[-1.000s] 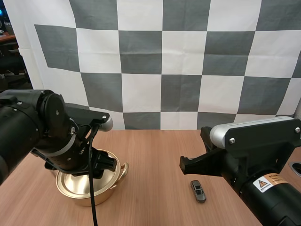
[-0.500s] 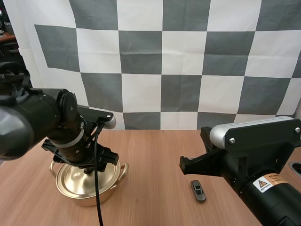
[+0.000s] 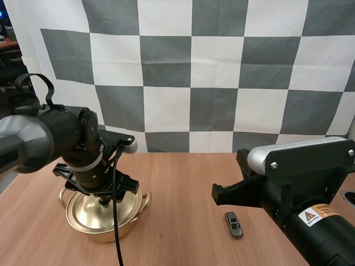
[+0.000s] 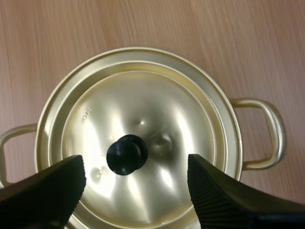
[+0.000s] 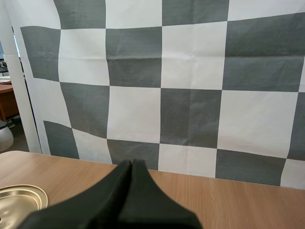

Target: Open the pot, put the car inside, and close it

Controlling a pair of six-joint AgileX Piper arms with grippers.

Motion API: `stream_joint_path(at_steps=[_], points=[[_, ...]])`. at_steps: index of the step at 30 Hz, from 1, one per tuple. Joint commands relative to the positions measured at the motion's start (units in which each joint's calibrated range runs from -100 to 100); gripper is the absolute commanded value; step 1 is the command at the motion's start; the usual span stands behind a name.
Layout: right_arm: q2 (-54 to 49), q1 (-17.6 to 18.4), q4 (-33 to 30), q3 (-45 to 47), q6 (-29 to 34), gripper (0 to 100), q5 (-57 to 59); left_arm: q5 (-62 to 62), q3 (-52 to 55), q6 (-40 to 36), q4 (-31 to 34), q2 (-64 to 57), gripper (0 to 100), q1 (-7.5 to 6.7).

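While the wooden table [image 3: 188,177] carried the gold pot [image 3: 105,230] with its lid [image 4: 157,119] seated, we held our left gripper [image 4: 136,167] above it, fingers spread to either side of the black knob [image 4: 127,154], not touching it. Our right gripper [image 5: 131,167] had its fingers pressed together above the table. We found the car [image 3: 233,225] lying on the table, well to the right of the pot

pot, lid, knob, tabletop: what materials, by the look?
Pot and lid: gold-coloured metal, polished, with bright streaks of reflected light; which alloy cannot be told. Knob: black with a slight gloss, probably plastic. Tabletop: wood grain, matt; whether solid wood or laminate cannot be told.
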Motion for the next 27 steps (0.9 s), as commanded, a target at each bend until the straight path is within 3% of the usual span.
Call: stream_joint_path(at_steps=[1,27], points=[[0.0,-0.02,0.04,-0.06,-0.05,0,0.02,-1.19,0.03,-0.02,-0.03,0.0,100,-0.03],[0.0,0.05,0.04,-0.06,-0.05,0,0.02,-8.1,0.03,-0.24,1.3,8.37,100,-0.03]])
